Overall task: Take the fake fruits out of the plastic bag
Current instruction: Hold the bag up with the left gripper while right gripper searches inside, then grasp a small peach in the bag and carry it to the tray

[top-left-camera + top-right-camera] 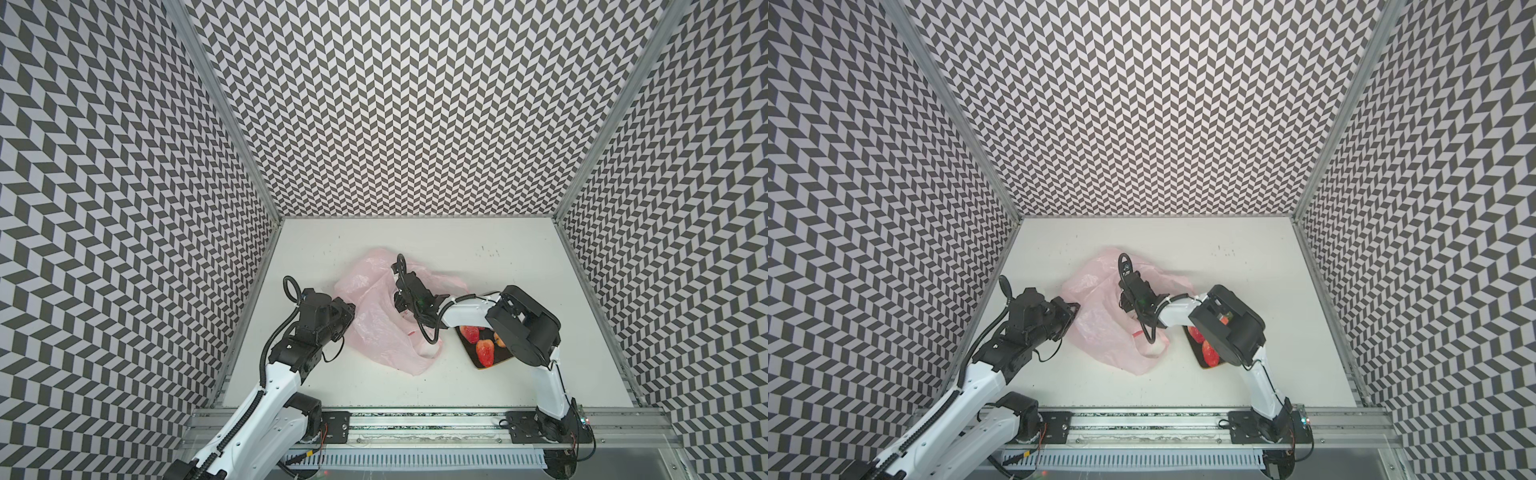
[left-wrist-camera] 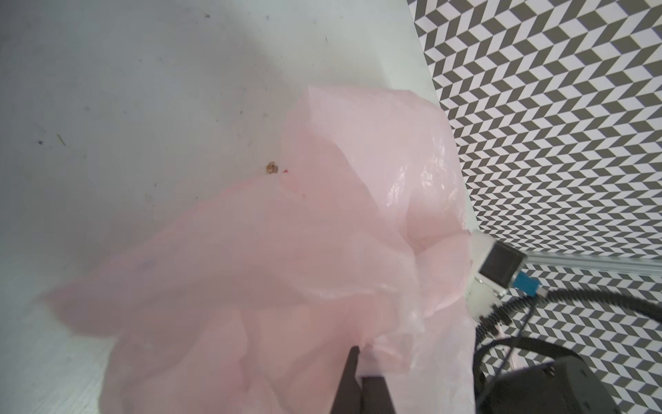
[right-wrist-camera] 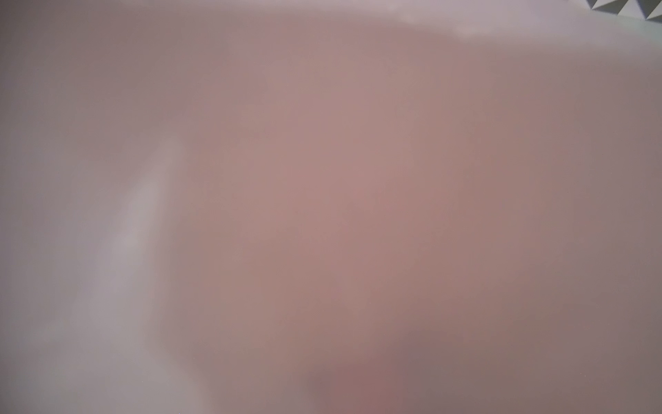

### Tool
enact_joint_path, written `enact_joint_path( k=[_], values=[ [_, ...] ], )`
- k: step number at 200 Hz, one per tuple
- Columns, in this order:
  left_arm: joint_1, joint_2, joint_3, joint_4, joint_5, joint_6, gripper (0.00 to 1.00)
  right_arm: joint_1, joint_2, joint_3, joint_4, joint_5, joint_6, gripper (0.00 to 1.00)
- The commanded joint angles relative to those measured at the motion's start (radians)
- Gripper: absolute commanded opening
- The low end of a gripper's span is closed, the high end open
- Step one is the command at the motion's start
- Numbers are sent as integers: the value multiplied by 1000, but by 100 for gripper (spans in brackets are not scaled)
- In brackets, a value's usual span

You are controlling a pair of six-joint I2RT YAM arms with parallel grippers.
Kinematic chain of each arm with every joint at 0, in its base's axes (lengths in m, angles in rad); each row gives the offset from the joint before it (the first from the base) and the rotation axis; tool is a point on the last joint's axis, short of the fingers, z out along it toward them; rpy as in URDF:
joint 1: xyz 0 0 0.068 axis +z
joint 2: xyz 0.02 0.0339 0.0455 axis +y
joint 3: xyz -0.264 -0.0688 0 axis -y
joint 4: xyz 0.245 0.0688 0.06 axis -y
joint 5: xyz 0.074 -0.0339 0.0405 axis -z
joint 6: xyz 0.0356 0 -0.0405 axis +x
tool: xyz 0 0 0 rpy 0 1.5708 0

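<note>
The pale-pink plastic bag [image 1: 382, 332] [image 1: 1104, 332] lies crumpled mid-table. My left gripper [image 1: 351, 309] [image 2: 361, 362] is at its left edge, jaws shut on a pinch of bag film [image 2: 322, 251]. My right gripper [image 1: 401, 307] [image 1: 1126, 303] reaches into the bag from the right. Its fingertips are hidden, and pink film [image 3: 322, 215] fills the right wrist view. Two red strawberries [image 1: 471, 333] [image 1: 485, 352] and a small orange fruit [image 1: 500, 340] lie on the dark board [image 1: 482, 365], right of the bag. Any fake fruits inside the bag are hidden.
The right arm's black elbow [image 1: 523, 328] hangs over the board and covers part of it. Patterned walls close in the left, back and right sides. An aluminium rail [image 1: 415, 419] with the arm bases runs along the front edge.
</note>
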Motion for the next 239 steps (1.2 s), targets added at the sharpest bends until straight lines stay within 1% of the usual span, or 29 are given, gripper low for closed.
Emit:
enact_joint_path(
  k=[1,30,68,122,151,179,196,212,229,239],
  values=[
    [4,-9,29,-12,-81,-20,0,1,-95,-47,34,-26,21,31],
    [4,-7,26,-5,-136,-32,0,-5,-164,-96,21,-85,36,31],
    [4,-6,26,11,-198,-44,0,-25,-228,-137,-53,-159,46,31],
    [31,12,47,26,-289,-47,0,-50,-325,-218,-181,-208,12,31],
    [63,39,47,62,-288,-29,0,-51,-414,-265,-223,-215,0,31],
    [71,84,56,105,-277,13,0,-51,-551,-317,-231,-247,7,31],
    [72,104,62,135,-281,42,0,-51,-647,-355,-254,-249,22,32],
    [75,127,68,159,-292,61,0,-51,-733,-395,-303,-219,50,32],
    [79,159,79,173,-297,87,0,-52,-828,-433,-374,-162,88,32],
    [82,178,85,186,-293,101,0,-54,-881,-454,-420,-110,118,32]
  ],
)
